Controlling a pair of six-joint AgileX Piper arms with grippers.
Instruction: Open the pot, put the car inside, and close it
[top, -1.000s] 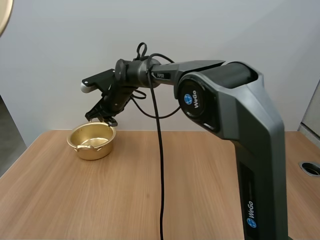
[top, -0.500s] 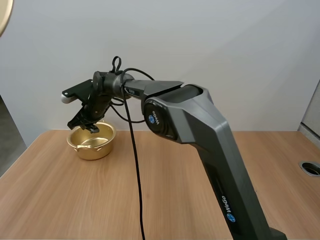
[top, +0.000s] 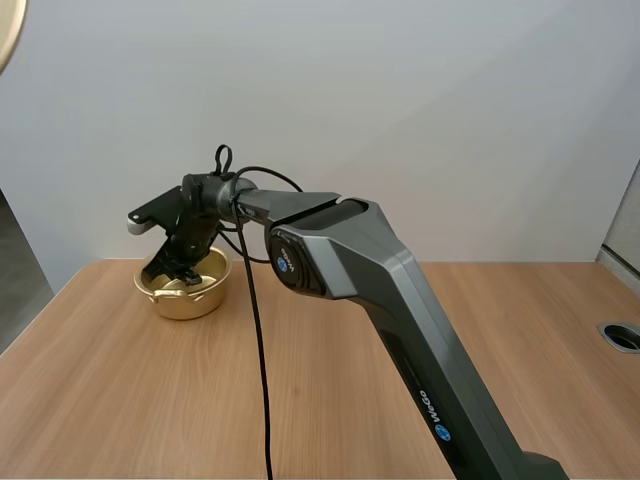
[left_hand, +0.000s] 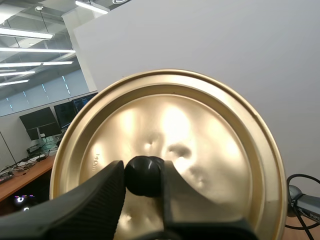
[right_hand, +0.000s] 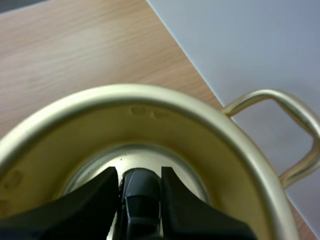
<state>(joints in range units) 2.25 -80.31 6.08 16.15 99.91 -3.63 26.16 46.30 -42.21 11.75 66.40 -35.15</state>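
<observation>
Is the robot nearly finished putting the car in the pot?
About halfway. Done: the lid is off, held up by its black knob in the left gripper. Happening now: the right gripper is down inside the gold pot, pinching the dark car near the bottom. Left to do: let the car go, pull out, and put the lid back on.

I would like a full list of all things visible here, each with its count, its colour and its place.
pot: one, gold, open, on the far left part of the table.
lid: one, gold, with a black knob, held in the air away from the pot.
car: one, dark, inside the pot.
table: one, light wood, under the pot.
left gripper: one, black, shut on the lid's knob.
right gripper: one, black, inside the pot, shut on the car.
</observation>
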